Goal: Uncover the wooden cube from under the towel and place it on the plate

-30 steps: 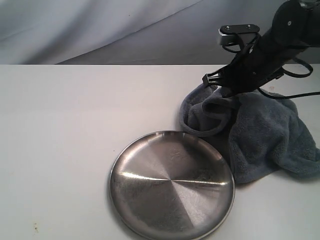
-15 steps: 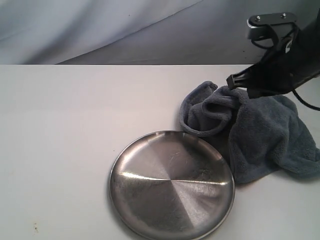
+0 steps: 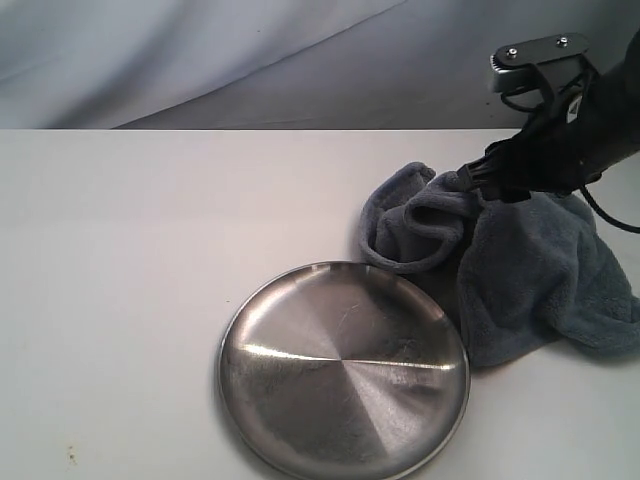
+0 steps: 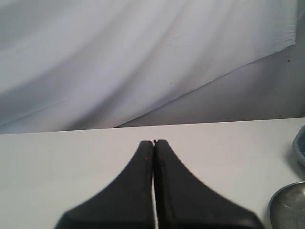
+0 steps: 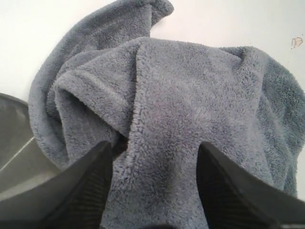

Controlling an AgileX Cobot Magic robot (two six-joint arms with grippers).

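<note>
The slate grey-blue towel [image 3: 530,270] lies bunched on the white table, to the right of the plate, and a lump stands under its middle. No wooden cube shows; the cloth hides it. The steel plate [image 3: 345,370] sits empty at the front centre, its rim touching the towel's edge. My right gripper [image 3: 476,181] is open at the top of the towel heap. In the right wrist view its fingers [image 5: 155,144] straddle a raised ridge of towel [image 5: 181,86]. My left gripper [image 4: 154,141] is shut and empty above bare table, with the plate's rim [image 4: 290,205] off to one side.
The white tabletop [image 3: 150,260] stretches bare to the left of the plate. A grey cloth backdrop [image 3: 200,60] hangs behind the table's far edge. A small mark [image 5: 297,42] shows on the table beyond the towel.
My right arm has swung to the right along the towel's top and risen a little. Towel and plate have stayed in place.
</note>
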